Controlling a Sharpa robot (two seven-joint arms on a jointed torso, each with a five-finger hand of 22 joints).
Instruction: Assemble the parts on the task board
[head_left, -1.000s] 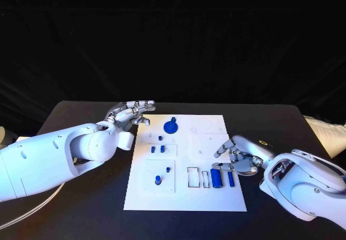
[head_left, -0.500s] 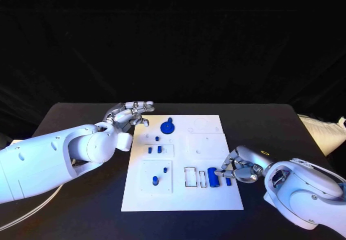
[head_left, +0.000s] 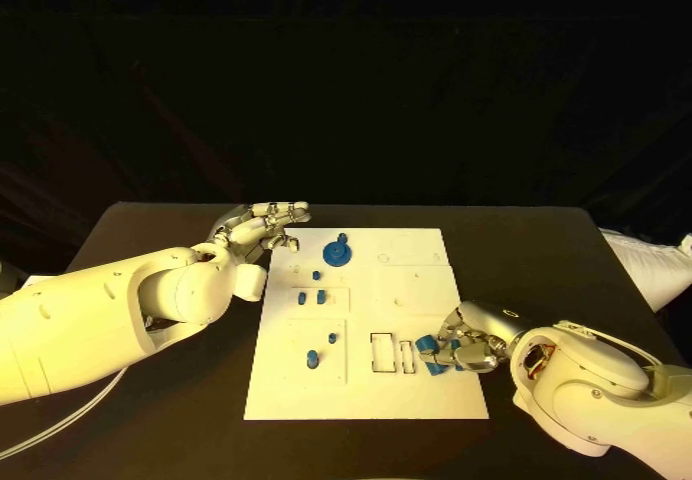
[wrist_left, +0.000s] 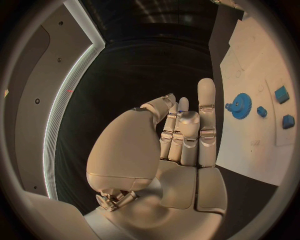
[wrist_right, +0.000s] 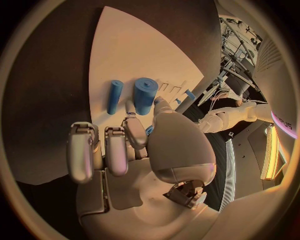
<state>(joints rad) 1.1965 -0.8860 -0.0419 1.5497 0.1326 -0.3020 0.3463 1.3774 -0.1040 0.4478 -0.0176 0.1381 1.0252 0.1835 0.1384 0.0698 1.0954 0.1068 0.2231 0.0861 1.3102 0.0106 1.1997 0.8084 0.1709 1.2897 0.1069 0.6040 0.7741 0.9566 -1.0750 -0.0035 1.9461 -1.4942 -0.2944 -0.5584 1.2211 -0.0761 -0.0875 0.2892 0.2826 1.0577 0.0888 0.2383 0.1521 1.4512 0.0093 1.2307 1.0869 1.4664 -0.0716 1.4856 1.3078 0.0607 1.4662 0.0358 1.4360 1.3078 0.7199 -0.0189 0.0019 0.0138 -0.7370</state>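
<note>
The white task board (head_left: 411, 285) lies in the middle of the black table. Near its front right a thick blue cylinder (head_left: 427, 346) (wrist_right: 145, 94) lies beside a thin blue rod (head_left: 460, 358) (wrist_right: 114, 96). My right hand (head_left: 470, 343) (wrist_right: 140, 150) reaches over them, its thumb and one finger close to the thick cylinder on the board. My left hand (head_left: 265, 226) (wrist_left: 181, 135) hovers by the board's far left corner, fingers partly open, one bent inward, holding nothing. A blue gear (head_left: 338, 252) (wrist_left: 239, 106) stands just beside it.
Small blue pegs and blocks (head_left: 310, 297) stand in the board's left half, one (head_left: 312, 358) near the front. Two empty rectangular slots (head_left: 382, 352) lie left of the thick cylinder. Bare black table (head_left: 159, 225) surrounds the board.
My right hand has drawn toward the robot and closed in on the thick cylinder, thumb and finger now near it. The left hand has not moved.
</note>
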